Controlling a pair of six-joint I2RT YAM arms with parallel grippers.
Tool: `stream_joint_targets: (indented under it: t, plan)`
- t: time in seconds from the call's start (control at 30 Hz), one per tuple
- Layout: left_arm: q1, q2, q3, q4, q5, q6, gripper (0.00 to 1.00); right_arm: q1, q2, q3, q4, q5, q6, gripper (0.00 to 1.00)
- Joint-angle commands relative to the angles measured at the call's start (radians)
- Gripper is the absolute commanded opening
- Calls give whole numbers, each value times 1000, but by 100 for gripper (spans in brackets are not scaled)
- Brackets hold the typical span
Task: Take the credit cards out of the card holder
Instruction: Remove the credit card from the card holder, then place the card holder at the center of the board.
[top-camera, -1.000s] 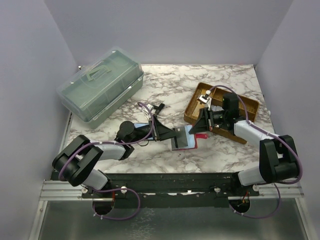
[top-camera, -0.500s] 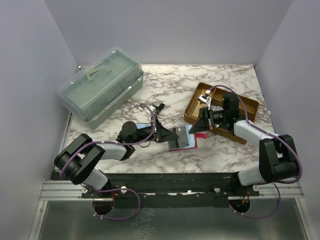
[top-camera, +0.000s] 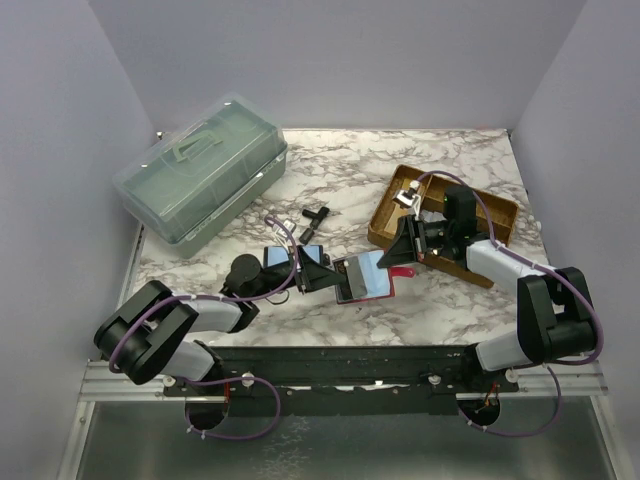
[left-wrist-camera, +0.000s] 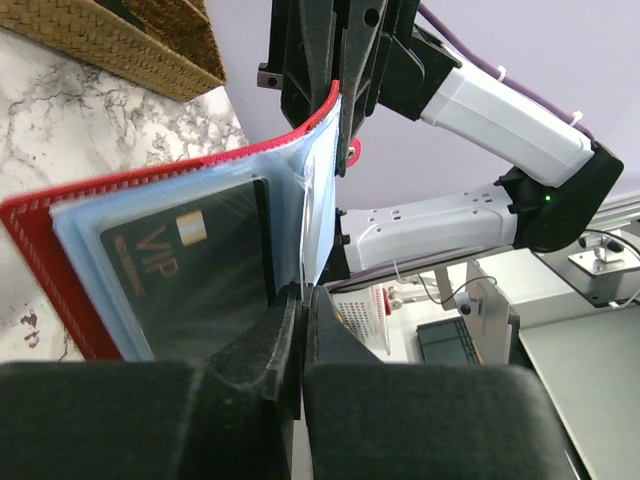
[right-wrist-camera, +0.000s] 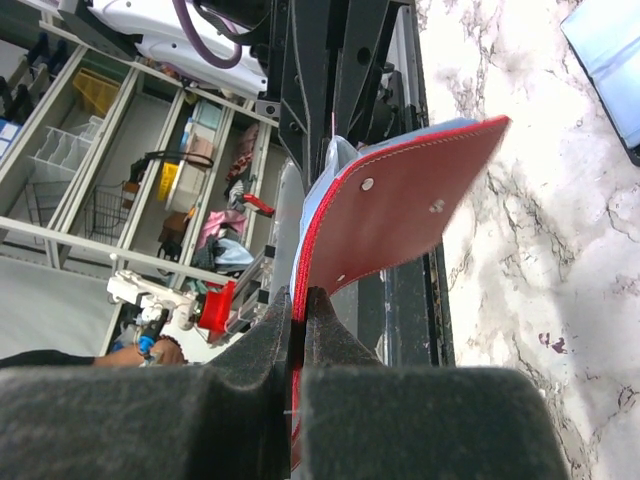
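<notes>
Credit cards (left-wrist-camera: 185, 268) sit inside the card holder (top-camera: 365, 277), one dark card showing through a blue sleeve. The holder is spread between your two hands. Your right hand (right-wrist-camera: 298, 300) is clamped on the red cover (right-wrist-camera: 390, 210). Your left hand (left-wrist-camera: 303, 295) is pinched shut on a thin light-blue sheet (left-wrist-camera: 320, 200) just above its fingertips; whether that is a card or a sleeve, you cannot tell. Keep the right hand firm and draw the left slowly, straight along the pocket. If the whole holder follows, regrip.

I count two grippers, left gripper (top-camera: 328, 272) and right gripper (top-camera: 393, 261), one red card holder (top-camera: 367, 278), one dark credit card (left-wrist-camera: 190, 272) in it, one green box (top-camera: 200, 165) at ten o'clock, one basket (top-camera: 383, 209) at two o'clock.
</notes>
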Motion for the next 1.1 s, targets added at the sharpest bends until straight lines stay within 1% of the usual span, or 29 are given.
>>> stream_joint_targets:
  t: [0.0, 0.07, 0.1, 0.13, 0.27, 0.37, 0.43, 0.5, 0.53, 0.63, 0.7, 0.77, 0.87, 0.97, 1.0, 1.07]
  plan:
    - [10, -28, -39, 20, 7, 0, 9, -6, -3, -12, 35, -110, 10, 0]
    - [10, -27, -38, 22, 11, -4, 9, -7, -4, -14, 33, -111, 12, 0]
    - [10, -25, -36, 25, 14, -6, 6, -6, -5, -14, 33, -110, 12, 0]
    - [10, -24, -34, 30, 17, -7, 1, -6, -5, -14, 34, -110, 12, 0]
    - [36, -38, -55, 38, 32, -24, 0, -8, -11, -16, 30, -98, 4, 0]
    - [97, -119, -122, -10, 37, -43, 0, -35, -13, -13, -31, -66, -49, 0]
    - [131, -222, -152, -116, 37, -31, 0, -55, -11, 7, -135, -28, -146, 0]
    - [150, -361, -149, -321, 25, 10, 0, -57, -5, 47, -320, 64, -296, 0]
    - [155, -433, -134, -454, 11, 45, 0, -57, -1, 56, -361, 97, -335, 0]
    - [168, -644, -92, -775, -60, 130, 0, -49, 35, 59, -381, 165, -358, 0]
    - [174, -759, -76, -905, -107, 158, 0, -7, 72, 83, -413, 186, -395, 0]
    - [176, -851, -70, -987, -148, 159, 0, 53, 114, 126, -466, 185, -440, 0]
    - [176, -939, -62, -1051, -182, 149, 0, 144, 164, 205, -538, 149, -505, 0]
    - [176, -970, -39, -1078, -189, 151, 0, 162, 201, 254, -555, 149, -510, 0]
    - [176, -968, -30, -1080, -188, 153, 0, 158, 217, 260, -562, 185, -515, 0]
    - [176, -950, -13, -1077, -186, 158, 0, 147, 256, 269, -587, 331, -523, 1]
